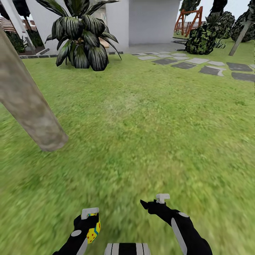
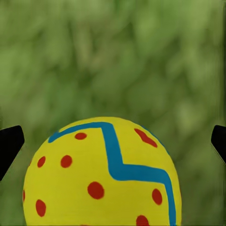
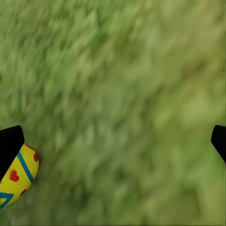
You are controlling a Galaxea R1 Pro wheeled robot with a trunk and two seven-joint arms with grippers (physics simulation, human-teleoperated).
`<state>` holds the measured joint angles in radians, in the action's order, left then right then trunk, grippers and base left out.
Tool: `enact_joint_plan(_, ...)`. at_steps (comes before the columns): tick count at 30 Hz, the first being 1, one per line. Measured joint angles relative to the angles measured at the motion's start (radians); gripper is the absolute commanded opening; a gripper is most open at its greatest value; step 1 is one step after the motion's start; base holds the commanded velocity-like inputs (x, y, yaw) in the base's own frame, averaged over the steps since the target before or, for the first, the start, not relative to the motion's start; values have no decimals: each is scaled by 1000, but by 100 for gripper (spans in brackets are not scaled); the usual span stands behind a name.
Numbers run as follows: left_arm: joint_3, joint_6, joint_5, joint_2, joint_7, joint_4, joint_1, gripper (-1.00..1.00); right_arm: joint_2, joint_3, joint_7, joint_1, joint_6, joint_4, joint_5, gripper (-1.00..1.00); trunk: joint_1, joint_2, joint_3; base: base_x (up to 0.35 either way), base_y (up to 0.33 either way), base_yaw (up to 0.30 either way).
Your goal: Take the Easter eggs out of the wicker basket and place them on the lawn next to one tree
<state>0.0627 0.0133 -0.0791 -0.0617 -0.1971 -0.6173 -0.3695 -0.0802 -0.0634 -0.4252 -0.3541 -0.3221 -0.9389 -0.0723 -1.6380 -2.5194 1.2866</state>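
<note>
Easter egg [image 2: 101,174] loose by the open left gripper [image 1: 91,220] jaws, on the lawn [image 1: 141,134]. Right gripper [image 1: 154,202] spread wide, empty, over grass. Ahead of the left jaws, well apart: tree [image 1: 28,106] trunk.

bright even daylight; lawn [image 1: 141,117] blurred, perhaps motion smear

Garden: lawn [image 1: 141,124] (stepping-stone path [image 1: 198,63])

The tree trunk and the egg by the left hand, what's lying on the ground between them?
Nothing but bare lawn. The head view shows only grass between the tree trunk and the egg by the left hand.
</note>
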Motion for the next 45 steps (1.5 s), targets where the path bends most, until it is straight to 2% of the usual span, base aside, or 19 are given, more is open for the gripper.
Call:
enact_joint_plan(10,-1,2,0,0,-2,-3,0,100,1,-1,0,0,2,0,-1,100,5,2,-39,0,0,0)
enact_joint_plan(13,-1,11,0,0,-3,-31,0,100,2,-1,-1,0,3,0,-4,100,6,3,-50,0,0,0)
enact_joint_plan(18,0,101,0,3,-4,-161,2,100,3,-5,-37,0,6,0,-3,100,8,4,-70,0,0,0)
enact_joint_plan(19,0,148,0,2,-4,-225,6,100,3,-9,-57,0,4,0,-1,100,9,4,-74,0,0,0)
enact_joint_plan(25,0,215,-1,0,-4,-287,10,100,3,-11,-66,0,6,0,-1,100,11,6,-97,0,0,0)
enact_joint_plan(32,0,266,-16,-1,-3,-304,11,100,3,-11,-67,0,8,0,-1,100,14,8,-124,0,0,0)
enact_joint_plan(37,0,278,-32,0,-3,-306,11,100,3,-11,-68,0,8,0,-1,100,17,9,-143,0,0,0)
enact_joint_plan(45,-2,281,-38,1,-4,-302,10,100,3,-11,-68,0,7,0,-1,100,20,11,-174,0,0,0)
